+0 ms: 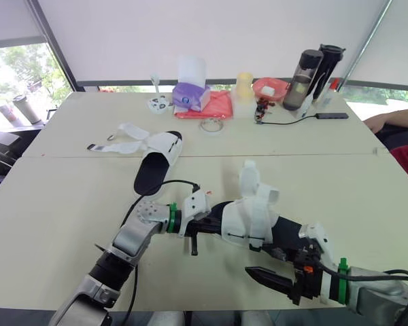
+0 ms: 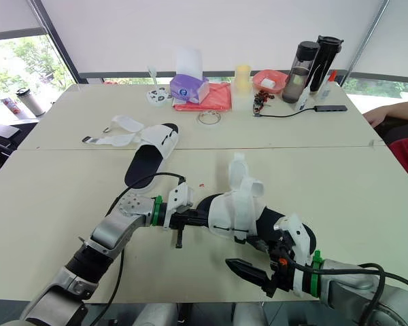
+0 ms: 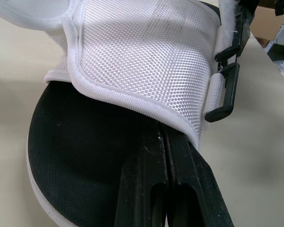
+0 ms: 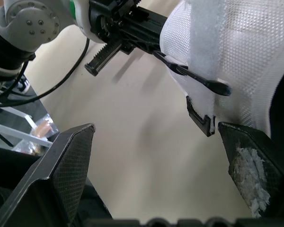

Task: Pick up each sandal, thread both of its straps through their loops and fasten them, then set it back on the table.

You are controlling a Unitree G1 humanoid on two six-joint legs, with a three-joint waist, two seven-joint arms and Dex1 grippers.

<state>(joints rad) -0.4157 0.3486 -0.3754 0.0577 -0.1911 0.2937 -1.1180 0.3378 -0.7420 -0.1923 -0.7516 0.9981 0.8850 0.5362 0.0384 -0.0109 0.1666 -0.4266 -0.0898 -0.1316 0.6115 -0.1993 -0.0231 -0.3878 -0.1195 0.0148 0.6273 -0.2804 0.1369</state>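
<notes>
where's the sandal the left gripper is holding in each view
Left eye view: sandal lower centre, nearest the robot.
Right eye view: sandal lower centre again.
Left wrist view: sandal's white upper and black sole, close.
Right wrist view: sandal's white upper past the open right gripper.
Shared landmark: left gripper pinching the white upper.

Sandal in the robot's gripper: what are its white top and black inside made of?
The white upper looks like woven fabric, matte: a fine grid weave shows, with stitched, bound edges. The black footbed seems a soft mesh-covered padding, with a tiny dotted texture; what's under it I can't tell. The black loops look like hard, smooth plastic, slightly shiny.
</notes>
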